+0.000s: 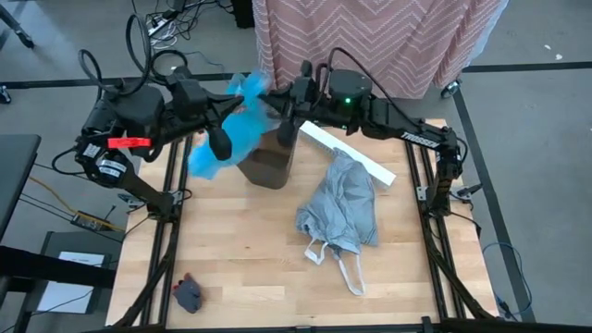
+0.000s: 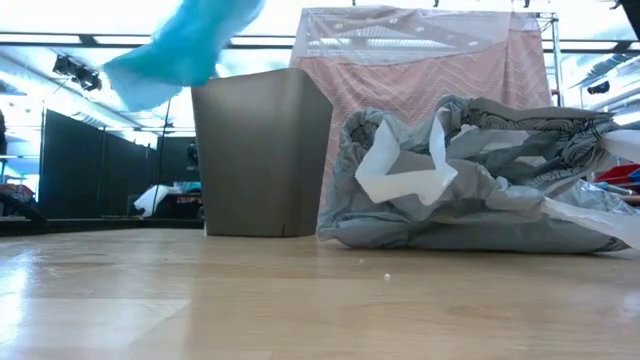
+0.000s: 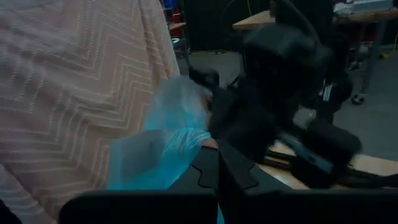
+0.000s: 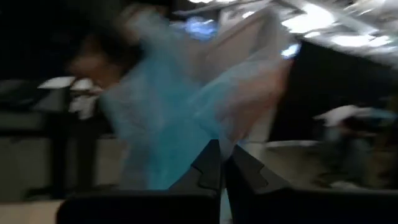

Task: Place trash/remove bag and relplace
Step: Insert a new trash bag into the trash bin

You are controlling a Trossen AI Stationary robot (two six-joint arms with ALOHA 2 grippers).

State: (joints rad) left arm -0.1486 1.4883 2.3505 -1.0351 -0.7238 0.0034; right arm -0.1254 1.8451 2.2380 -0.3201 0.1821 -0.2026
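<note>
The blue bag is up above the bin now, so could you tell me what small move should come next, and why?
Probably lower the blue bag over the bin: both end effectors, left and right, look shut on it above the rim, and the grey bag already lies out on the table.

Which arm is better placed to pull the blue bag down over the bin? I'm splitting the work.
Probably the left: most of the blue bag hangs on its side, beside the bin, and the left gripper is shut on it. The right gripper also grips it.
</note>
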